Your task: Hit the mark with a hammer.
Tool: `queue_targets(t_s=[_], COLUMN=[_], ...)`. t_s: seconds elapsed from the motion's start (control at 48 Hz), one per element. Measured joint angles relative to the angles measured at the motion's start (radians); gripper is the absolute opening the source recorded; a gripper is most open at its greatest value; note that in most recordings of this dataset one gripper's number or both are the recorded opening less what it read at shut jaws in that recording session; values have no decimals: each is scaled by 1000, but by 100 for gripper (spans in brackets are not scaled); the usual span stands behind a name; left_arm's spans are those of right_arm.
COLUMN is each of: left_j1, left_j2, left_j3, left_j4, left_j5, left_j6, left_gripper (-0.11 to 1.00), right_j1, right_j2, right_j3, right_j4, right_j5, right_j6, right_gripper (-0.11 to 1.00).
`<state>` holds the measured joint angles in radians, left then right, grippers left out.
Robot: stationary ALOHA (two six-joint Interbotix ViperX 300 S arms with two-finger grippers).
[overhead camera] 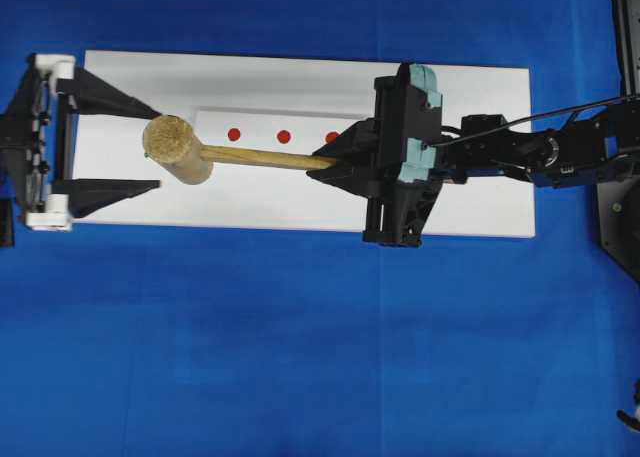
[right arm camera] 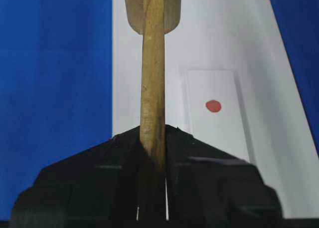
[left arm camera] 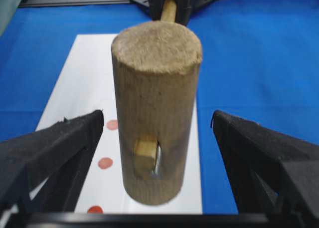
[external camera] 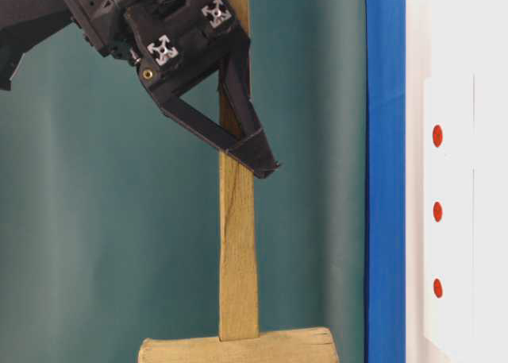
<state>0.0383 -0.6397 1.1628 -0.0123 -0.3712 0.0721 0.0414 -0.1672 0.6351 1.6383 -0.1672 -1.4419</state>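
Note:
The hammer hangs level above the white board, head to the left and handle pointing right. My right gripper is shut on the handle partway along. My left gripper stands wide open, with its fingers on either side of the cylindrical head and clear gaps between them and the wood. Three red marks sit in a row on a raised white strip beside the handle; one mark shows to the right of the handle in the right wrist view.
The white board lies on a blue cloth that covers the table all round it. A black arm base stands at the right edge. In the table-level view a teal backdrop is behind the hammer.

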Motion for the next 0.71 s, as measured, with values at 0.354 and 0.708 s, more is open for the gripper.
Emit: queue_targets(t_s=[0.354, 0.708], left_j1=[2, 0], left_j2=[175, 190], left_j3=[-98, -115], left_j4=[0, 0], left_j5=[-28, -28], left_j6=[0, 0], left_gripper=[94, 68], right_j1=[0, -2], right_j2=[0, 0], right_j3=[0, 0], right_j4=[-11, -34], right_j5=[0, 32], right_j6=[0, 0], right_gripper=[3, 3])
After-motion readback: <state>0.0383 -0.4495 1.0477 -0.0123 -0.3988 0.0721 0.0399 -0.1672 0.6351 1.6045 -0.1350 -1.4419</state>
